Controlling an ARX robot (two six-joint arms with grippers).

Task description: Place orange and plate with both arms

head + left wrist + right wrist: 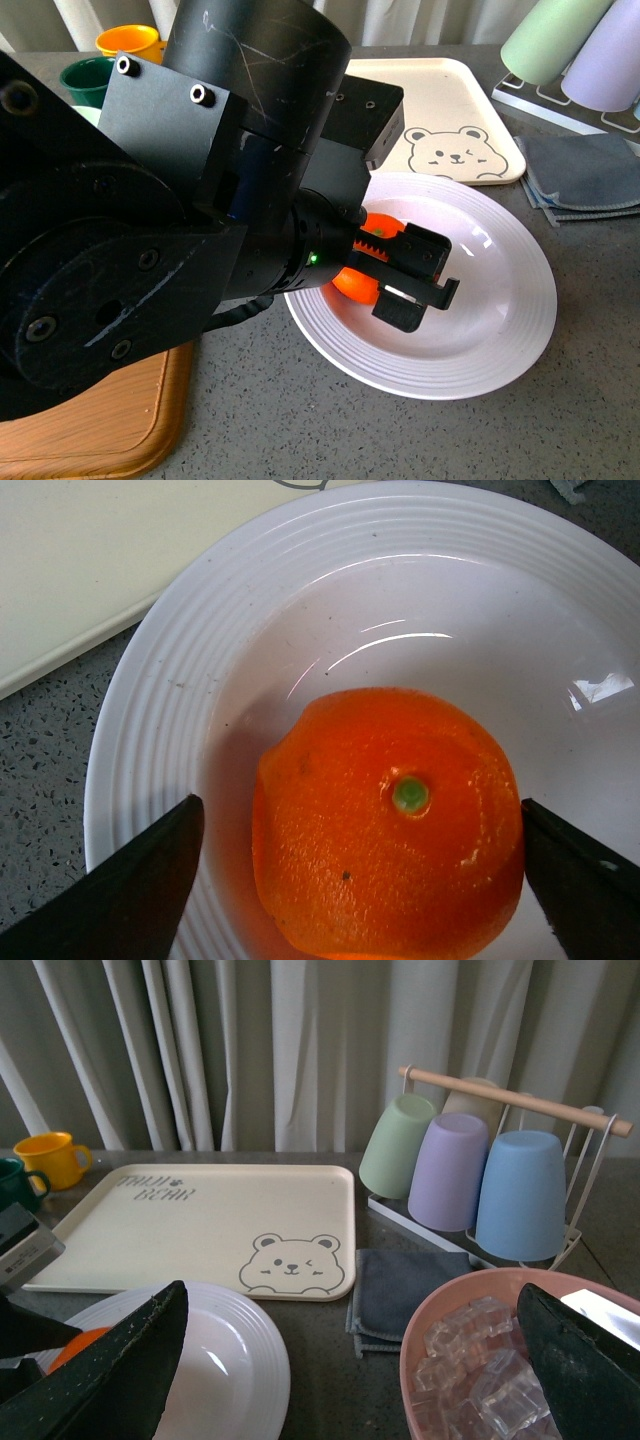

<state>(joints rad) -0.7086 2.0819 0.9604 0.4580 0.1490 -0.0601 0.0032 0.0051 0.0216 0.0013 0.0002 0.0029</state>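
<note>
The grey speckled tabletop (pixel 300 420) carries a large round white plate with a wide ribbed rim (pixel 500 300), which lies just beside a cream rectangular tray printed with a bear (pixel 440 100). The bright orange mandarin (pixel 390 860) sits in the plate's well. The left claw (pixel 360 801) straddles it with its jaws apart, one finger standing clear of the peel and the other at its edge. The right claw (pixel 352 1292) gapes wide, holding nothing.
</note>
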